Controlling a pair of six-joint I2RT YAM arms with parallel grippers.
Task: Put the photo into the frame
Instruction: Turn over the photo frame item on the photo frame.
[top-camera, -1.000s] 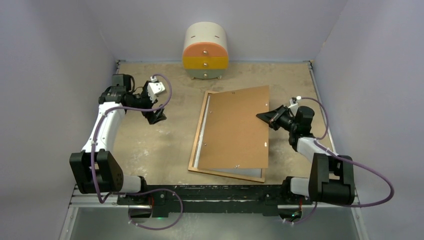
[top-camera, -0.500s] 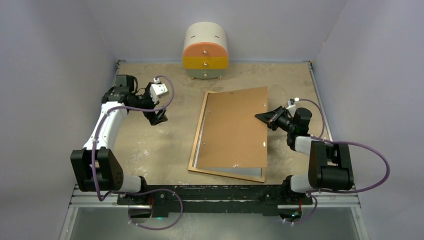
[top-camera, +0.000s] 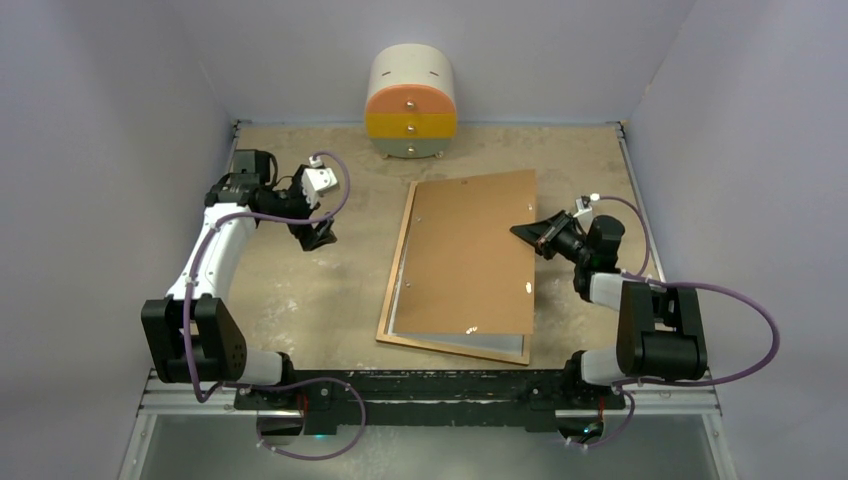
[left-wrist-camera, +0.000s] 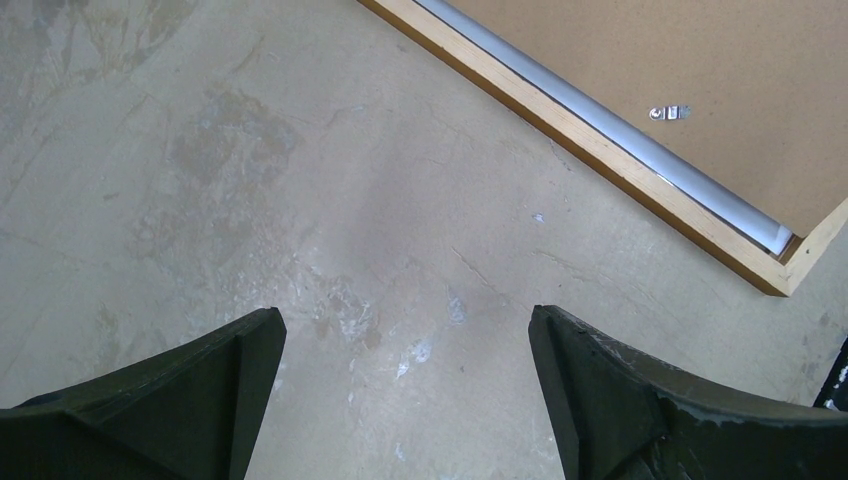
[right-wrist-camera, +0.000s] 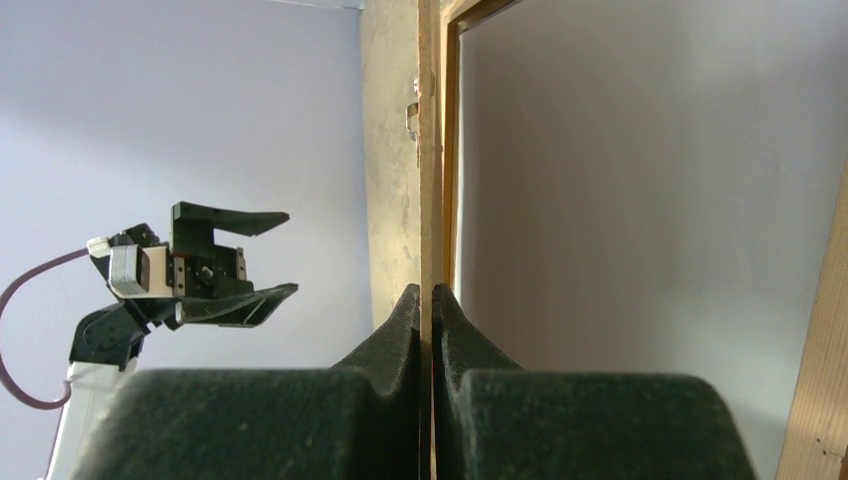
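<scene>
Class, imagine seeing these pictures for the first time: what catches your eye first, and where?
The big brown backing board lies askew over the wooden frame in the centre, the right gripper pinching its right edge. The left gripper hangs open to the left of the frame. A small cabinet with orange and yellow drawers stands at the far wall.

Lilac walls, tan table.
Walls close three sides; the top is stained and scuffed; a cream, orange and yellow drawer unit stands against the back wall.
</scene>
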